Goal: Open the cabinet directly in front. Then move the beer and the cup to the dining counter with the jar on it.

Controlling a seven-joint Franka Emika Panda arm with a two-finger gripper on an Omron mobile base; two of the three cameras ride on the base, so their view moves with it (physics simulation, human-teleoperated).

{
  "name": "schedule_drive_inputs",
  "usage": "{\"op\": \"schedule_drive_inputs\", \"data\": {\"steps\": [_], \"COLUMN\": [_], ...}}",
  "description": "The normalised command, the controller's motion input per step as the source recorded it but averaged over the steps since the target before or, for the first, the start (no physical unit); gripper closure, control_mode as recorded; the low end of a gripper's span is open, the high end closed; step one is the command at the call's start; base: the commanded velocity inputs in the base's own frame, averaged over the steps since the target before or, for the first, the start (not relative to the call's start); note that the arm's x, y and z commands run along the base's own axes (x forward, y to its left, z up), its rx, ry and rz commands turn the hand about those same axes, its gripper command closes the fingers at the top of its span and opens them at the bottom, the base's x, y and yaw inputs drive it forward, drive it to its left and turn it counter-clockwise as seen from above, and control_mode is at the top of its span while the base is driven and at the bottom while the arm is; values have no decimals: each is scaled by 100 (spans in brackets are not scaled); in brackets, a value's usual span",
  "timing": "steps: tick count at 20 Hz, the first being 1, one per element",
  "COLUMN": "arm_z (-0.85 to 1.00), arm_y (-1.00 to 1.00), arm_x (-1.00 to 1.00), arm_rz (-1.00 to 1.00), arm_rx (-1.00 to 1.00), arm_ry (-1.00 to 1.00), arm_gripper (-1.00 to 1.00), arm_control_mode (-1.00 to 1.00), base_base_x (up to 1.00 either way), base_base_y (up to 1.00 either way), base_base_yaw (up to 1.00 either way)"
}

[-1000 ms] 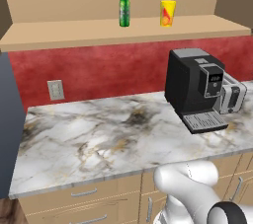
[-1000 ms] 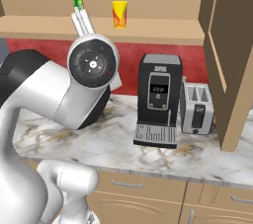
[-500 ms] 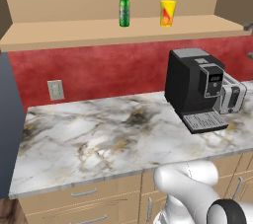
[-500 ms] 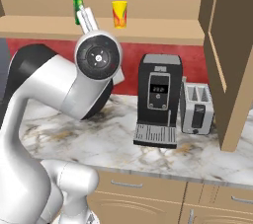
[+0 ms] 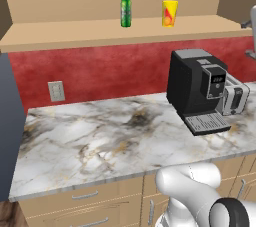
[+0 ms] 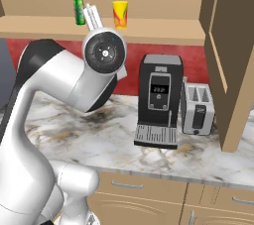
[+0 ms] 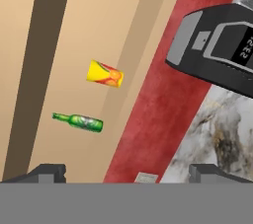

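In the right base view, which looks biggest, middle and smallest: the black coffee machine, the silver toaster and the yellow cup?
1. Black coffee machine
2. Silver toaster
3. Yellow cup, though it stands farther back on the cabinet shelf.

Both base views toward cabinet [image 5: 125,31]

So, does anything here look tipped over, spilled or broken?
Nothing stands out. The beer and the cup stand upright on the open cabinet shelf, slightly apart; the marble worktop below looks clean.
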Motion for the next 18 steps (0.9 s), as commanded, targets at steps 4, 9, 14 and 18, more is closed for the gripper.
{"op": "schedule_drive_inputs", "data": {"steps": [4,9,14,18], "arm_z": [1,4,8,3], "arm_y": [0,1,0,1], "arm_x": [20,24,25,29], "arm_rz": [0,0,0,0], "arm_rx": [2,0,1,1], "arm_ry": [0,0,0,0], "arm_gripper": [-100,-100,-100,-100], "arm_control_mode": [-100,-100,-100,-100], "base_base_x": [0,0,0,0], "base_base_y": [0,0,0,0], "base_base_yaw": [0,0,0,0]}}
